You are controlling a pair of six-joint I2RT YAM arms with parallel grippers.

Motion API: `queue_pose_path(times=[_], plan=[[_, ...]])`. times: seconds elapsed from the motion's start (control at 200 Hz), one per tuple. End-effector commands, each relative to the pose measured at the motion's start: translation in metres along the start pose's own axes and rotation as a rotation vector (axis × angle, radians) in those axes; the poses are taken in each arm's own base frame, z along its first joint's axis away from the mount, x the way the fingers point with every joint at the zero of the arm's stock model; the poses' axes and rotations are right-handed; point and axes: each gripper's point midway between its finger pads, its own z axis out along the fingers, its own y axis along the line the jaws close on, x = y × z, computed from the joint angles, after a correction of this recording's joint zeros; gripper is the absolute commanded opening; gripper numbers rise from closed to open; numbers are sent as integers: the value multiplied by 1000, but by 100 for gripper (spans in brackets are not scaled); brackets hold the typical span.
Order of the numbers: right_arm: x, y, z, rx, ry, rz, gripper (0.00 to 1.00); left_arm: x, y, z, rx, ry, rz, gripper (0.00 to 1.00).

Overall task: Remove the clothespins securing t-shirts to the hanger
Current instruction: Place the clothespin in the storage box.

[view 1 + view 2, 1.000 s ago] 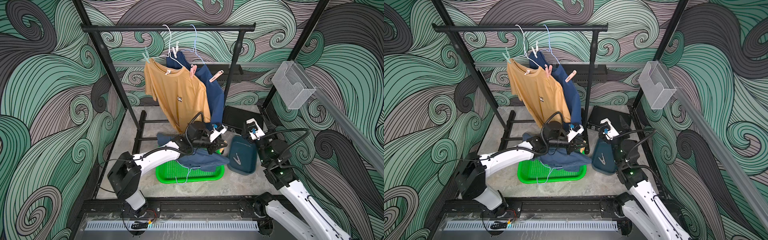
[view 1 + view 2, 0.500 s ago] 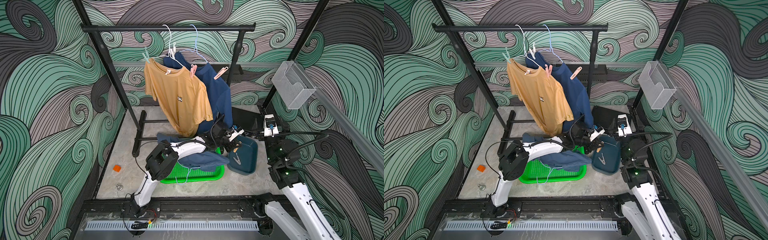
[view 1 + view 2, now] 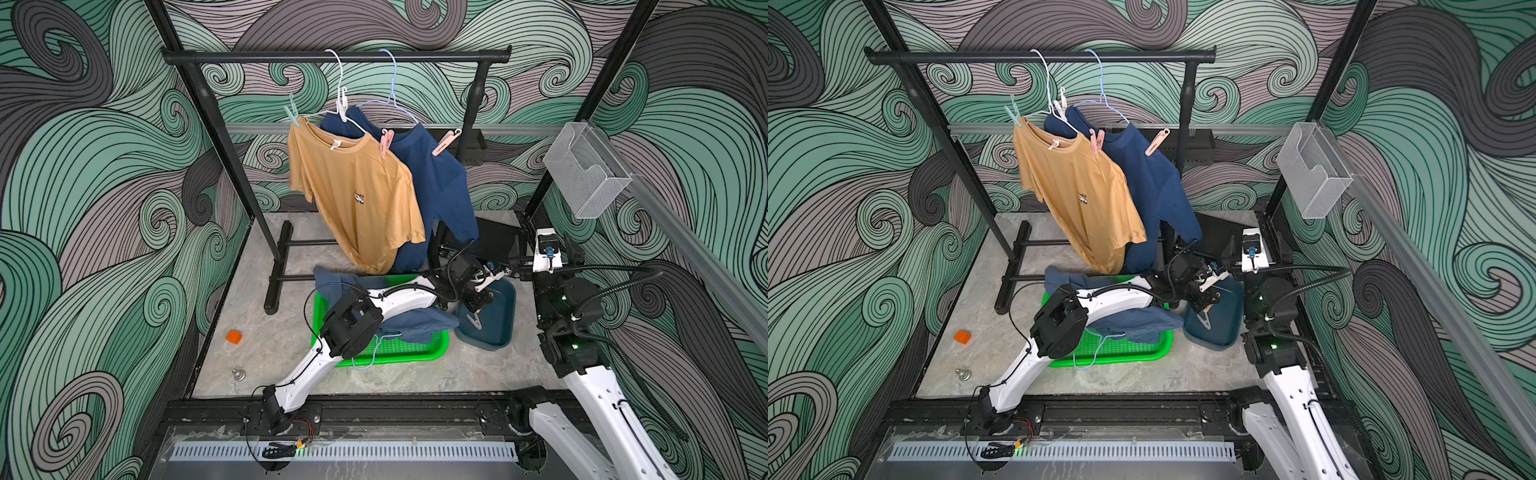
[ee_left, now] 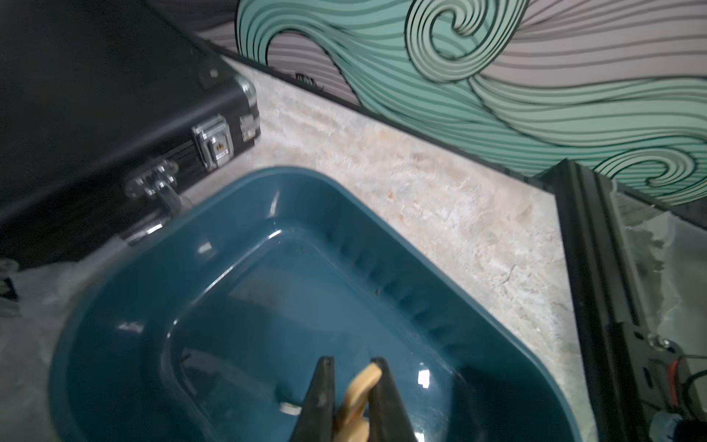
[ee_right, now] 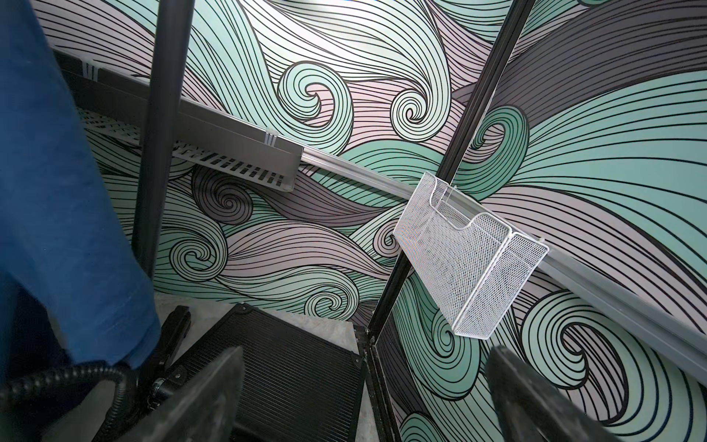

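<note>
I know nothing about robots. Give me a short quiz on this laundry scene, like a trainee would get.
1. True or false: the left claw is shut on a pale orange clothespin over the teal bin.
2. Which lies on the green tray? A tan t-shirt, B blue t-shirt, C white t-shirt.
3. How many clothespins are clipped up under the black rail?
Key: 1 true. 2 B. 3 four: mint peg, white peg, pink peg, peach peg.
</note>
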Motion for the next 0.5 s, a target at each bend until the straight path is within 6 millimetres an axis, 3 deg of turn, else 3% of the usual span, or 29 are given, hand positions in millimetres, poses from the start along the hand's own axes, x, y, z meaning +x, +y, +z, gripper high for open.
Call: queue_pose_path(times=[0.0,0.15,0.245,0.315,0.49], plan=[[-14,-8,-1,16,-40,27,99,15,0,8,-22,67,12,9],[-13,-5,-1,6,-41,34,99,21,0,17,-14,94,10,13],[-13,-5,-1,6,-41,34,99,24,0,20,-10,106,10,21],[-13,-5,-1,6,-41,31,99,23,-1,19,-8,99,13,34],[-13,-4,0,1,-42,36,99,15,-2,15,-9,82,18,47]])
